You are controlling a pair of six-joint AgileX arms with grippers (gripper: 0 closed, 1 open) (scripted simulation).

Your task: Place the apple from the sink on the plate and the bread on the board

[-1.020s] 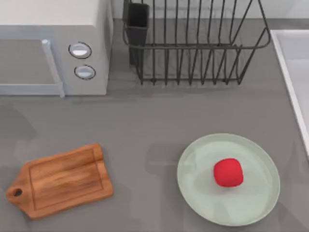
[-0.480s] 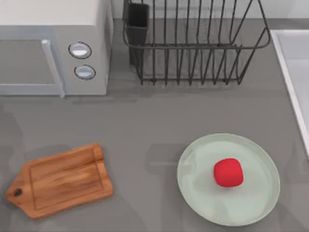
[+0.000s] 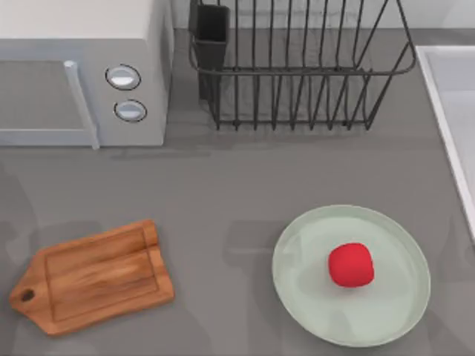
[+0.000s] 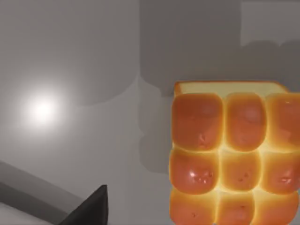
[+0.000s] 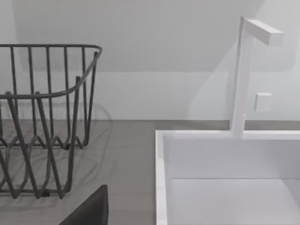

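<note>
1. Pincer of the left arm: a dark fingertip (image 4: pixel 91 208) is showing at the edge of the left wrist view, looking down on the bread (image 4: pixel 232 152), which is lying on the grey tabletop (image 4: pixel 70 70). Nothing is sitting between the fingers; whether they are spread or clenched, cannot tell.
2. Pincer of the right arm: a dark fingertip (image 5: pixel 89 211) is likewise showing at the edge of the right wrist view, facing the sink (image 5: pixel 225 178) and its faucet (image 5: pixel 246 70). Its state, cannot tell.
3. Apple (image 3: pixel 350 264) is resting on the plate (image 3: pixel 297 297), slightly right of centre. Judgement: the apple half of the task is looking done.
4. Board (image 3: pixel 93 276) is lying bare at the tabletop's left, well apart from the plate.
5. Step in hand, by judgement: the left arm is lining up over the bread. Next move is calling for a descent centred on the loaf, a grip across its sides, then a carry to the board.
6. Farther back: microwave (image 3: pixel 82 70) at left, wire dish rack (image 3: pixel 297 67) beside it.
7. Writing: none is readable; the microwave's two dials are carrying no legible marks.
</note>
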